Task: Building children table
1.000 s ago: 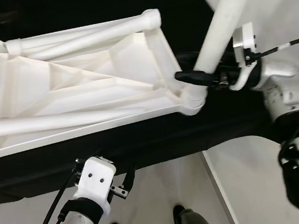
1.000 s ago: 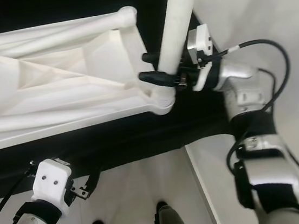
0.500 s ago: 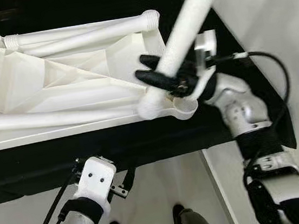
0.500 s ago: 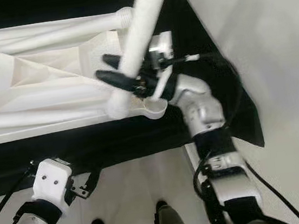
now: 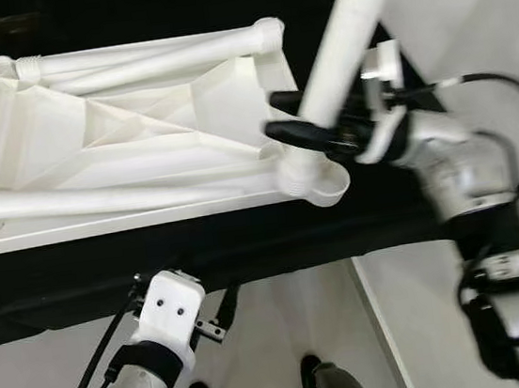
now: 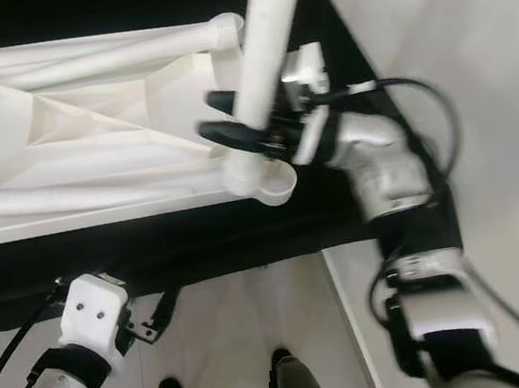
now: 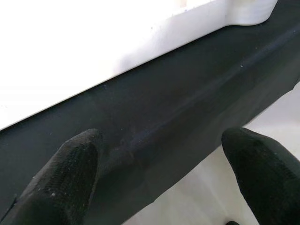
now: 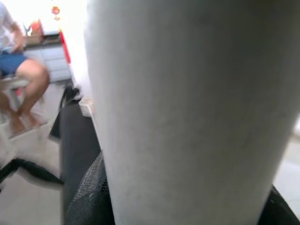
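A white children's table top point(image 5: 138, 133) lies upside down on a black surface point(image 5: 247, 243). Two white legs point(image 5: 138, 55) lie along its far and near sides. My right gripper point(image 5: 302, 118) is shut on a third white leg point(image 5: 340, 42), which stands tilted up to the right. That leg's lower end rests at the corner socket point(image 5: 329, 183) of the table top. In the right wrist view the leg point(image 8: 187, 108) sits between the fingers. My left gripper point(image 7: 159, 154) is open, low in front of the black surface's near edge, holding nothing.
The black surface's front edge point(image 5: 112, 302) runs across the view, with pale floor point(image 5: 285, 323) below it. A white wall or panel point(image 5: 464, 8) stands on the right. In the right wrist view a person point(image 8: 16, 65) sits far off.
My right gripper swung the leg: its lower end went left along the table's near edge, then came back right to the corner socket. The left arm stayed put.
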You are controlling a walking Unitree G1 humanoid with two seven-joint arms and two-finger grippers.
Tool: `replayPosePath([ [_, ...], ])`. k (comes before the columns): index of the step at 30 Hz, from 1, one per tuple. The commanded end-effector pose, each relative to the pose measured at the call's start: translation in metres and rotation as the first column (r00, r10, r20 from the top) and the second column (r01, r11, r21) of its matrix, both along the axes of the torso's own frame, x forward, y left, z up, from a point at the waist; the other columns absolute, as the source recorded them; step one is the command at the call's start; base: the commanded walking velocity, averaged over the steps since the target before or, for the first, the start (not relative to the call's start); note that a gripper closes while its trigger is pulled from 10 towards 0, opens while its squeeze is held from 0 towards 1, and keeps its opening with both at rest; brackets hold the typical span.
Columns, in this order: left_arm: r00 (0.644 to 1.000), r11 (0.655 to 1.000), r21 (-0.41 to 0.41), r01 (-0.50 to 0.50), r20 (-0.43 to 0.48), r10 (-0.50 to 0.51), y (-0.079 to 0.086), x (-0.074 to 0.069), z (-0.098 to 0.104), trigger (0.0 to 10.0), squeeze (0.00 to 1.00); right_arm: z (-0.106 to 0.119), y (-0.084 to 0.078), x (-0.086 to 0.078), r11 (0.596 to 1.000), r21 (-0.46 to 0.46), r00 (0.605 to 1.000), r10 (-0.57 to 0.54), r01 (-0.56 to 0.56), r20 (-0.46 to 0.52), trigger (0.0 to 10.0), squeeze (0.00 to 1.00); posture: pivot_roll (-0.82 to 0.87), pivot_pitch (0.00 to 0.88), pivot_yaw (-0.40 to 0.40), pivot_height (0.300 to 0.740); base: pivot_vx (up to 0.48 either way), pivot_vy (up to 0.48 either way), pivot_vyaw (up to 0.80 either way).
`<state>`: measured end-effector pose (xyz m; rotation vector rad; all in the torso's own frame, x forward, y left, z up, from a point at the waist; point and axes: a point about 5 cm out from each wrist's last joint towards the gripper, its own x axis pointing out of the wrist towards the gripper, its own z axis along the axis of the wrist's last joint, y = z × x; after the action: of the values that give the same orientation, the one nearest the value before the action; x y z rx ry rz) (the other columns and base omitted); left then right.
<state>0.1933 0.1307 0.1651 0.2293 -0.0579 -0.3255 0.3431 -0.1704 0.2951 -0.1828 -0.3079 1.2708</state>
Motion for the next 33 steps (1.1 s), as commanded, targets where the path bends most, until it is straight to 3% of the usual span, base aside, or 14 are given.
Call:
replayPosePath([
  [1, 0.999, 1.0, -0.002, 0.006, -0.037, -0.006, 0.001, -0.002, -0.006, 10.0, 0.0, 0.003, -0.012, -0.007, 0.999, -0.028, 0.999, 0.041, -0.041, 0.005, 10.0, 0.0, -0.21, 0.303, -0.064, 0.74, 0.0, 0.0, 0.0],
  [5, 0.999, 1.0, -0.002, 0.009, -0.038, -0.009, 0.001, -0.002, -0.006, 10.0, 0.0, 0.003, -0.015, -0.01, 0.998, -0.041, 0.999, 0.05, -0.05, -0.001, 10.0, 0.0, -0.21, 0.303, -0.064, 0.74, 0.0, 0.0, 0.0],
  [9, 0.999, 1.0, 0.0, 0.012, -0.039, -0.012, 0.001, -0.002, -0.006, 10.0, 0.0, -0.003, -0.017, 0.005, 0.99, -0.086, 0.993, -0.11, 0.113, 0.034, 10.0, 0.0, -0.21, 0.309, -0.059, 0.74, 0.0, 0.0, 0.0],
  [15, 0.999, 1.0, 0.001, 0.012, -0.039, -0.012, 0.001, -0.002, -0.006, 10.0, 0.0, -0.006, -0.015, 0.006, 0.987, -0.106, 0.993, -0.116, 0.119, 0.037, 10.0, 0.0, -0.2, 0.313, -0.062, 0.74, 0.0, 0.0, 0.0],
  [18, 0.999, 1.0, 0.002, 0.01, -0.037, -0.01, 0.001, -0.003, -0.006, 10.0, 0.0, -0.016, -0.003, 0.002, 0.985, -0.162, 0.998, -0.053, 0.057, 0.029, 10.0, 0.0, -0.2, 0.318, -0.064, 0.74, 0.0, 0.0, 0.0],
  [22, 0.999, 1.0, 0.002, 0.01, -0.037, -0.01, 0.001, -0.003, -0.006, 10.0, 0.0, -0.019, 0.0, 0.001, 0.984, -0.176, 0.999, -0.033, 0.037, 0.025, 10.0, 0.0, -0.2, 0.319, -0.065, 0.74, 0.0, 0.0, 0.0],
  [24, 0.999, 1.0, 0.002, 0.009, -0.036, -0.009, 0.001, -0.003, -0.005, 10.0, 0.0, -0.025, 0.006, -0.004, 0.977, -0.213, 0.999, 0.033, -0.033, -0.002, 10.0, 0.0, -0.2, 0.321, -0.068, 0.74, 0.0, 0.0, 0.0],
  [30, 0.999, 1.0, 0.002, 0.009, -0.036, -0.009, 0.001, -0.003, -0.005, 10.0, 0.0, -0.027, 0.009, -0.008, 0.971, -0.227, 0.997, 0.078, -0.081, -0.021, 10.0, 0.0, -0.2, 0.324, -0.068, 0.74, 0.0, 0.0, 0.0],
  [33, 0.999, 1.0, 0.002, 0.008, -0.035, -0.008, 0.001, -0.003, -0.005, 10.0, 0.0, -0.033, 0.018, -0.014, 0.96, -0.22, 0.985, 0.16, -0.171, -0.065, 10.0, 0.0, -0.2, 0.327, -0.07, 0.74, 0.0, 0.0, 0.0],
])
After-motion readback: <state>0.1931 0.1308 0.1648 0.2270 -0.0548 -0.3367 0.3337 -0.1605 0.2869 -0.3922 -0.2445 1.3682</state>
